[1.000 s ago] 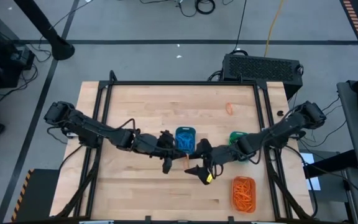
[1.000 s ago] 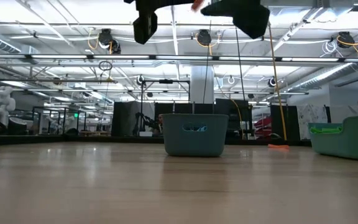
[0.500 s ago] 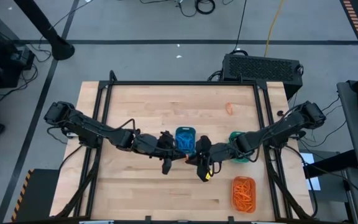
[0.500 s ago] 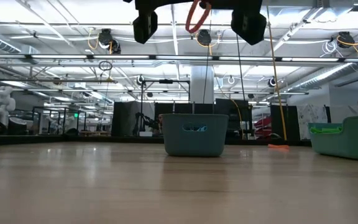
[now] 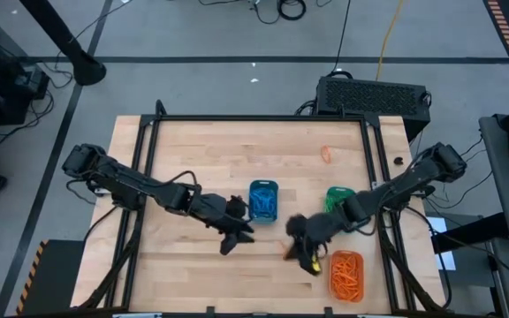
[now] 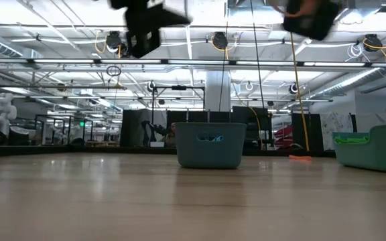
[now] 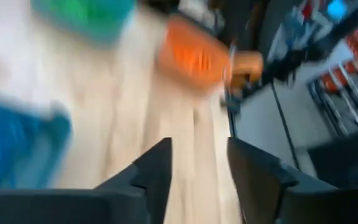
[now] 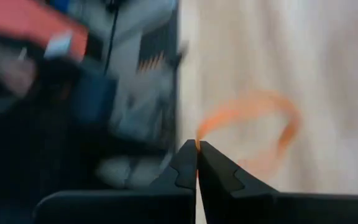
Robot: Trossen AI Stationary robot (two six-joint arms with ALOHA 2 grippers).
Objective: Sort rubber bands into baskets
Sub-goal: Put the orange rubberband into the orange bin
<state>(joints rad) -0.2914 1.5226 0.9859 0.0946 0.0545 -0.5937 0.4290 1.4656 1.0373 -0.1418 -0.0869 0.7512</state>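
Observation:
My right gripper (image 8: 196, 148) is shut on an orange rubber band (image 8: 253, 118), above the table between the blue basket (image 5: 263, 200) and the orange basket (image 5: 346, 276). In the high view the right gripper (image 5: 307, 259) is just left of the orange basket. My left gripper (image 7: 197, 149) is open with nothing between its fingers; in the high view the left gripper (image 5: 235, 240) hangs near the blue basket's near left corner. The green basket (image 5: 340, 201) stands right of the blue one. The orange basket holds many orange bands. My right gripper pinches the orange band at one spot on its loop (image 8: 199, 140), between its two fingertips. The rest of the loop stands out beyond the fingers as an open oval, clear of the table.
A small orange thing (image 5: 326, 154) lies alone on the far part of the table. In the low view the blue basket (image 6: 210, 144) stands mid-table and the green basket (image 6: 374, 148) at the right. A black frame (image 5: 263, 118) edges the tabletop.
The two grippers met above the table beside the blue basket with the orange band between them. My right gripper has shut on the band and swung toward the orange basket. My left gripper has let go, opened and turned away to the left.

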